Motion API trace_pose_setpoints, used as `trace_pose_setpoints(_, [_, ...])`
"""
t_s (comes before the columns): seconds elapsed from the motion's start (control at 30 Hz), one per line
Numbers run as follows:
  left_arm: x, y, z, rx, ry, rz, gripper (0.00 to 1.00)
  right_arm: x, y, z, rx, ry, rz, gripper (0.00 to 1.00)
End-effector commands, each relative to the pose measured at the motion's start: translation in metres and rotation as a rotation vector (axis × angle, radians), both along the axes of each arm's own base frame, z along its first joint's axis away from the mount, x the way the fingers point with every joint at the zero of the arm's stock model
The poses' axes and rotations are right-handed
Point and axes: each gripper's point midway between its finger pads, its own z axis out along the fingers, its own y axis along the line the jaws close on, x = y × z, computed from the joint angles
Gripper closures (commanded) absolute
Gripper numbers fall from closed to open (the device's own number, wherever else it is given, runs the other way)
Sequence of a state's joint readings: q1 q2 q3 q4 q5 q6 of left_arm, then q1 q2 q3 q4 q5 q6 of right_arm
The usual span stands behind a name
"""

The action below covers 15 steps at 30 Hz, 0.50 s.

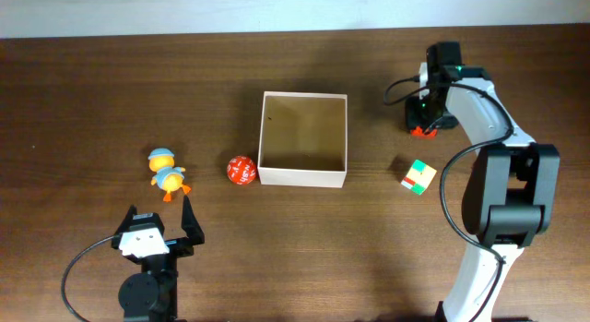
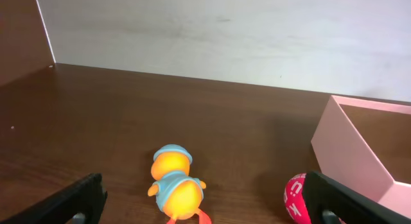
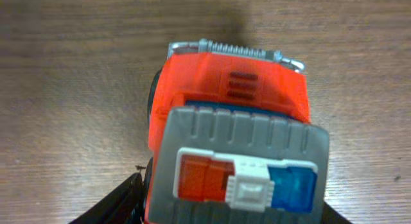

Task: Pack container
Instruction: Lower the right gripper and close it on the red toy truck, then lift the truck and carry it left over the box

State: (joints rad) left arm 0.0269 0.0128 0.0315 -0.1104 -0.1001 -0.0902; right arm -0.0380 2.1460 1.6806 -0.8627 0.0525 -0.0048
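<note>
The container point(image 1: 302, 177), a square open box with white walls and a tan inside, sits mid-table and looks empty; its pinkish-white wall point(image 2: 350, 153) shows at the right of the left wrist view. My right gripper point(image 1: 427, 119) point(image 3: 228, 211) is to the right of the box, shut on an orange-red toy car point(image 1: 424, 131) point(image 3: 237, 121) with a grey roof and a red-and-blue light bar. My left gripper point(image 1: 159, 208) point(image 2: 205, 205) stands open near the front left. An orange duck point(image 1: 167, 174) point(image 2: 173, 185) in blue lies just beyond its fingers.
A red ball point(image 1: 241, 170) point(image 2: 297, 197) with white print rests against the box's left front corner. A multicoloured cube point(image 1: 418, 175) lies to the right of the box, in front of the right gripper. A white wall borders the table's far edge.
</note>
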Motion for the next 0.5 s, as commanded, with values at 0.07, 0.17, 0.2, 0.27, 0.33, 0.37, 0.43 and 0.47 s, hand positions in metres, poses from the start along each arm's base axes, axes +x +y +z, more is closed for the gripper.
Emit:
trace_pose_setpoints(0.07, [0.0, -0.002, -0.001, 0.014, 0.0, -0.014, 0.01, 0.01, -0.004, 0.013, -0.018, -0.028, 0.0, 0.46])
trace_pose_setpoints(0.17, [0.0, -0.002, -0.001, 0.014, 0.0, -0.014, 0.01, 0.01, -0.002, 0.016, -0.006, -0.025, 0.004, 0.46])
trace_pose_setpoints(0.2, [0.0, -0.002, -0.001, 0.014, 0.0, -0.014, 0.01, 0.01, -0.001, 0.018, 0.0, -0.024, 0.005, 0.46])
trace_pose_setpoints(0.27, [0.0, -0.002, -0.001, 0.014, 0.0, -0.014, 0.01, 0.011, 0.005, 0.024, 0.032, -0.026, 0.013, 0.46])
trace_pose_setpoints(0.33, [0.0, -0.002, -0.001, 0.014, 0.0, -0.014, 0.01, 0.014, 0.013, 0.033, 0.075, -0.036, 0.026, 0.45])
trace_pose_setpoints(0.37, [0.0, -0.002, -0.001, 0.014, 0.0, -0.014, 0.01, 0.016, 0.016, 0.039, 0.098, -0.044, 0.032, 0.45])
trace_pose_setpoints(0.43, [0.0, -0.002, -0.001, 0.014, 0.0, -0.014, 0.01, 0.02, 0.025, 0.052, 0.147, -0.064, 0.047, 0.45])
trace_pose_setpoints(0.47, [0.0, -0.002, -0.001, 0.014, 0.0, -0.014, 0.01, 0.022, 0.029, 0.058, 0.169, -0.073, 0.054, 0.45])
